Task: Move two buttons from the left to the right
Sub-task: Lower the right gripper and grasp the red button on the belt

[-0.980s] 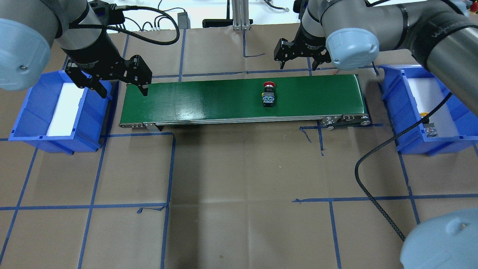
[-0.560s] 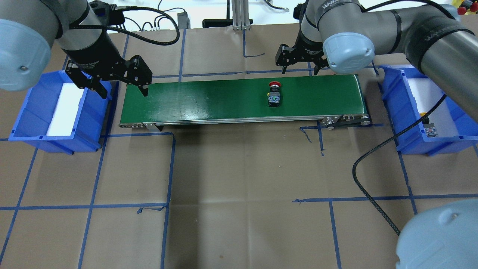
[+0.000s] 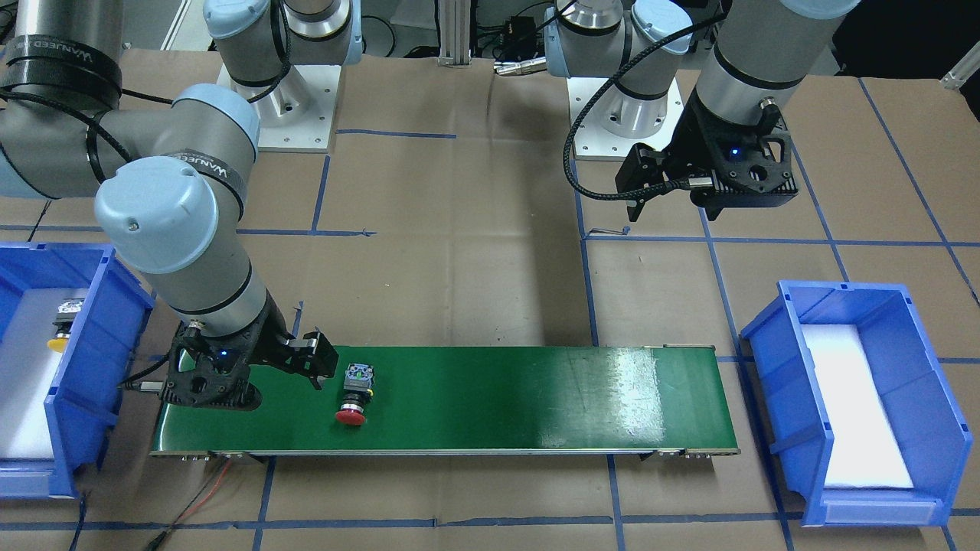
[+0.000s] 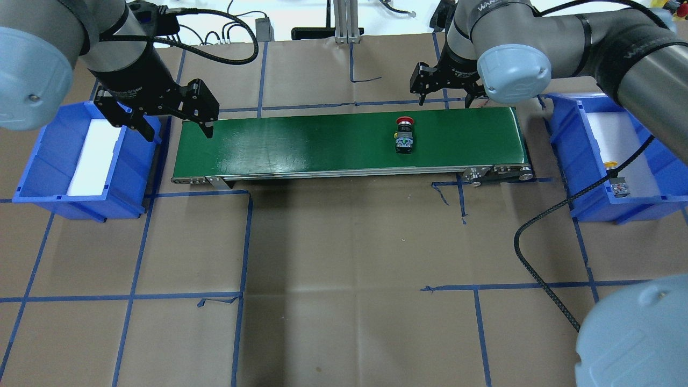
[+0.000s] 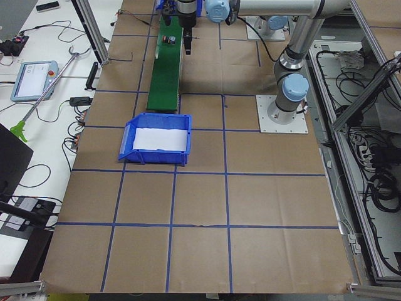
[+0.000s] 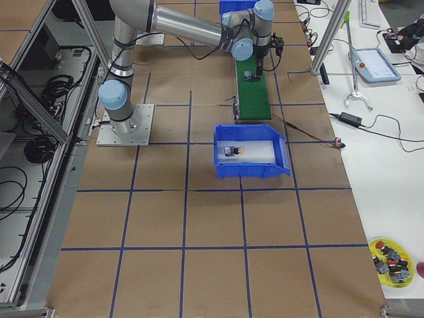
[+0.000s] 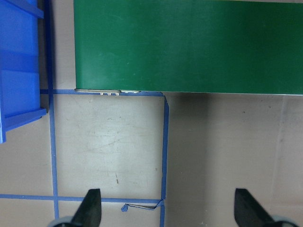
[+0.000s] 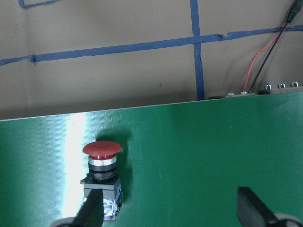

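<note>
While left wrist shows belt [image 7: 189, 45] | right wrist: red button [image 8: 101, 165] on it

White capitals beginning "WAN", the later letters unclear, stand on a wide black band [image 3: 47, 63] wrapped round the grey metal right arm [image 3: 38, 153]. The same letters stand on a narrower black band [image 3: 214, 165] beside that arm's pale blue joint cap [image 3: 157, 214]. Tiny white print on the black body of the left gripper [image 4: 177, 133] is too small to read.
</note>
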Controlling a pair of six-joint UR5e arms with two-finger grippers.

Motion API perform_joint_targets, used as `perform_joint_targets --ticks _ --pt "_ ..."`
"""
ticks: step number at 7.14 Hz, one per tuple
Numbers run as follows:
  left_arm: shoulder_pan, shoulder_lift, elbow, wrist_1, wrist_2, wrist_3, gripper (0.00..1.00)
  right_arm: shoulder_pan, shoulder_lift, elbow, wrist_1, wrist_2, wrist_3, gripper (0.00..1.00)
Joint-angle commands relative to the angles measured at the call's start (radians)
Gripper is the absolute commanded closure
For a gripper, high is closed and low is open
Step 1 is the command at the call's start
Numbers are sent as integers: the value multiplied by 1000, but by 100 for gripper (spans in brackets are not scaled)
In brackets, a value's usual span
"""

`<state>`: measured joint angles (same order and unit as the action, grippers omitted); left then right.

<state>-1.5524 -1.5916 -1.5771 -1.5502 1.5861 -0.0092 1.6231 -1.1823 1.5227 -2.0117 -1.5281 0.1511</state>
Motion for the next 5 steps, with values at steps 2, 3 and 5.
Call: perform_joint_targets --ticks 2,3,5 --pt "0 -2 2 1 0 0 0 -5 -2 63 -18 19 10 0" --pt "0 -2 2 1 0 0 0 -5 4 65 -51 20 15 0" --pt "0 -2 2 -1 0 0 0 -2 44 63 -103 22 21 1"
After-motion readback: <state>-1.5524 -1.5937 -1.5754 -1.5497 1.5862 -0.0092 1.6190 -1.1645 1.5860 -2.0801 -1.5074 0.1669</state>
